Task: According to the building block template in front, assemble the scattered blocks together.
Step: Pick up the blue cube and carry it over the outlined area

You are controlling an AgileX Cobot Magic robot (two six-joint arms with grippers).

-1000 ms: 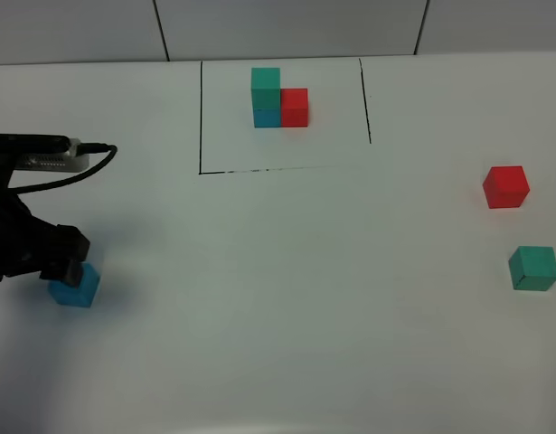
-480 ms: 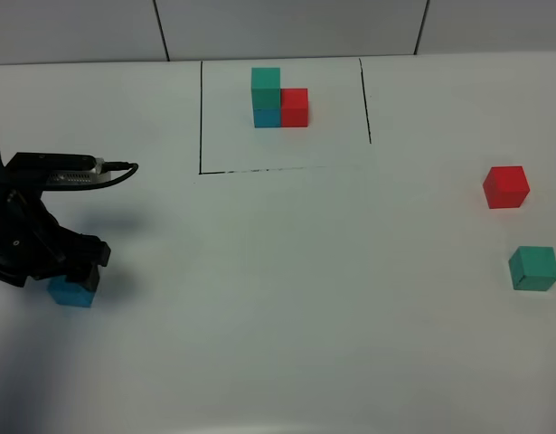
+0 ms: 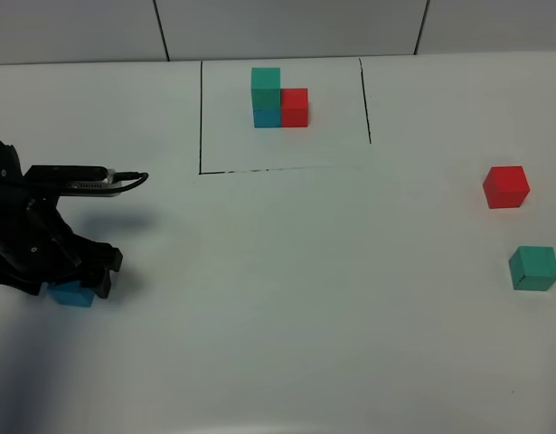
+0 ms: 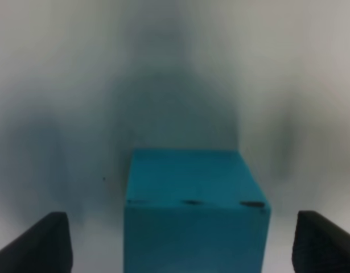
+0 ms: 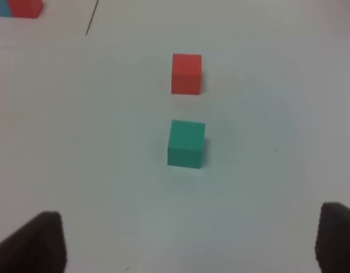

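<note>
The building block template (image 3: pixel 279 98) stands at the back middle inside a thin black outline: green on blue, red alongside. Of the scattered blocks, the blue cube (image 3: pixel 70 295) lies at the left, mostly covered by my left gripper (image 3: pixel 81 282). The left wrist view shows that blue cube (image 4: pixel 194 210) between the open fingers (image 4: pixel 41 244), with gaps on both sides. A red cube (image 3: pixel 505 186) and a green cube (image 3: pixel 532 268) lie apart at the right. My right gripper (image 5: pixel 186 242) is open and holds nothing, short of the green cube (image 5: pixel 186 143) and the red cube (image 5: pixel 186 73).
The white table (image 3: pixel 305 298) runs wide and bare between the left and right cubes. A black cable (image 3: pixel 124 181) loops off the left arm's wrist. A tiled wall (image 3: pixel 287 27) closes the back. The right arm is outside the exterior high view.
The left arm has shifted right and come down over the blue cube, hiding more of it. The red and green cubes and the template stayed put.
</note>
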